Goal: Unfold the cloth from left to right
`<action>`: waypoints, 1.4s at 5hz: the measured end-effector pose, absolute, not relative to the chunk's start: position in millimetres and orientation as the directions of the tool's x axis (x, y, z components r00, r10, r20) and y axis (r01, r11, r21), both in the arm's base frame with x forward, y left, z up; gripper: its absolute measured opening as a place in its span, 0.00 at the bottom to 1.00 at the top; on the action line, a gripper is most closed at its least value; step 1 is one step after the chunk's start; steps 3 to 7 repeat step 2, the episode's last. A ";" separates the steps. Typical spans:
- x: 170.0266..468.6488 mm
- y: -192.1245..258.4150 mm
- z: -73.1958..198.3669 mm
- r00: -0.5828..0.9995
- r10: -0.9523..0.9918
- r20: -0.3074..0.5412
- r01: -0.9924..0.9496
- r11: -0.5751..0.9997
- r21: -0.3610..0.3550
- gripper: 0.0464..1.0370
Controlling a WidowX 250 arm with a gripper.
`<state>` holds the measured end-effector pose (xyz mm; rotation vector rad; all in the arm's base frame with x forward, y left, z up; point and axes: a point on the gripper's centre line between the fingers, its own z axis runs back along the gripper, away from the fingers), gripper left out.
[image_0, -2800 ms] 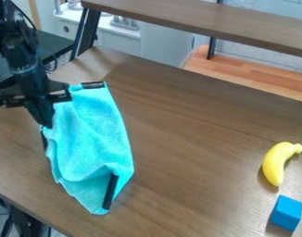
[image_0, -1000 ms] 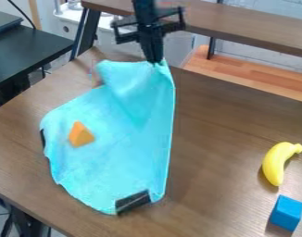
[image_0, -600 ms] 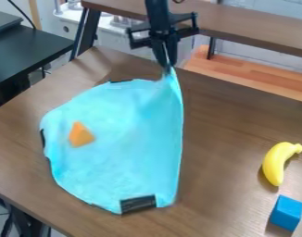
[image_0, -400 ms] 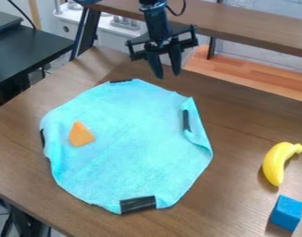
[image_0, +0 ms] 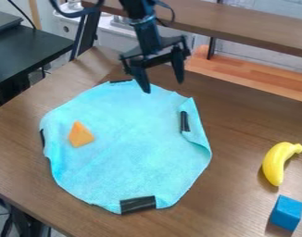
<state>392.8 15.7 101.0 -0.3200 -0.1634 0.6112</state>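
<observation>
Two fingers of the gripper [image_0: 163, 87] stand spread with nothing between them, above the far border of the cloth [image_0: 128, 152]; this spacing is consistent with a released grasp. The cloth lies largely flat on the desk [image_0: 240, 120], between its left and near edges and its far edge. Black strips [image_0: 138, 204] mark the cloth's border, probably as grasp points. At the right border, the margin curls inward beside one strip, likely because the release left it slack. Unfolding is judged nearly complete; only this curl may require correction. An orange wedge [image_0: 80, 134] rests on the cloth's left part, exposed. Farther right, the banana [image_0: 276, 162] and the blue block [image_0: 286, 213] sit apart from the cloth, presumably to keep the unfolding path unobstructed.
</observation>
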 end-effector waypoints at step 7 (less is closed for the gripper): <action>337.9 98.5 117.3 0.683 0.691 0.239 -0.653 0.723 -0.223 0.96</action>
